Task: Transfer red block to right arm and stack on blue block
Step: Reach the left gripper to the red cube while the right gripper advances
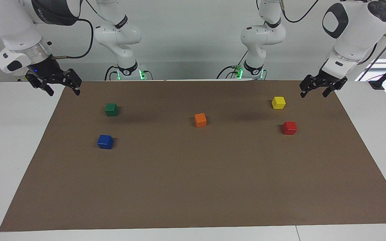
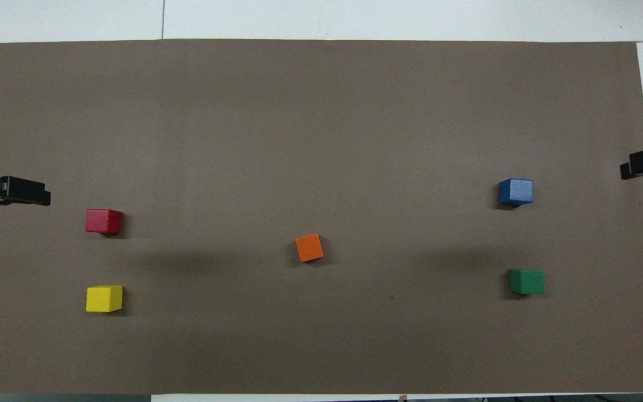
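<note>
The red block (image 1: 289,128) (image 2: 104,221) sits on the brown mat toward the left arm's end of the table. The blue block (image 1: 105,141) (image 2: 516,191) rests on the mat toward the right arm's end. My left gripper (image 1: 313,94) hangs open and empty in the air over the middle of the mat's left edge, apart from the red block. My right gripper (image 1: 64,90), with a small blue light on its wrist, hangs open and empty by the middle of the mat's right edge. Neither gripper touches a block.
A yellow block (image 1: 278,102) lies nearer to the robots than the red one. A green block (image 1: 111,109) lies nearer to the robots than the blue one. An orange block (image 1: 200,120) sits mid-mat. The brown mat (image 1: 193,187) covers most of the white table.
</note>
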You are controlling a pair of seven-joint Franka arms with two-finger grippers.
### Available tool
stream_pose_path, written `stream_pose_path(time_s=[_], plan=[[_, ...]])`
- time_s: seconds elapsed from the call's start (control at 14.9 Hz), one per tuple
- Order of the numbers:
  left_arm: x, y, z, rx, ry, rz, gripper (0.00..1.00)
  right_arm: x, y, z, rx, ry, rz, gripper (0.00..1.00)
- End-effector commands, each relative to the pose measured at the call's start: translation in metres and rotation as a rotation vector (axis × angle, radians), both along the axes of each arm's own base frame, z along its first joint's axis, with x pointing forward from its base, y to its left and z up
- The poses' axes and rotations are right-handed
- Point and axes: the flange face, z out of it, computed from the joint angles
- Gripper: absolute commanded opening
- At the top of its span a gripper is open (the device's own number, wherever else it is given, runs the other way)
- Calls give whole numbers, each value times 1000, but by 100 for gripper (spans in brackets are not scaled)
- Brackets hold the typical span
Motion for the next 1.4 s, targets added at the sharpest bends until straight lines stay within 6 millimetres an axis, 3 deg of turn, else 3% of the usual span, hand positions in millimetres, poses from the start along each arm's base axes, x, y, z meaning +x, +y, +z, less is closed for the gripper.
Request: stream_pose_path(time_s=[0.0,0.2,0.33,0.47,0.74,1.0,1.34], plan=[[-17,7,-33,15,-27,-49,100,-17,0,-16,102,-21,19,100],[-11,14,-70,16,-25,-61,100,-28,11,-46,238,-67,-22,100],[-8,14,-97,16,-27,-62,100,-34,18,-55,272,-88,-32,100],[-6,14,-117,18,-42,-61,100,-38,24,-62,417,-88,-70,100],[3,15,-155,16,-10,-61,100,-57,10,-95,631,-120,20,100],[8,16,-181,18,-5,-62,100,-73,5,-124,893,-149,65,100],[2,14,-208,21,-25,-65,100,-82,35,-161,1187,-159,46,100]])
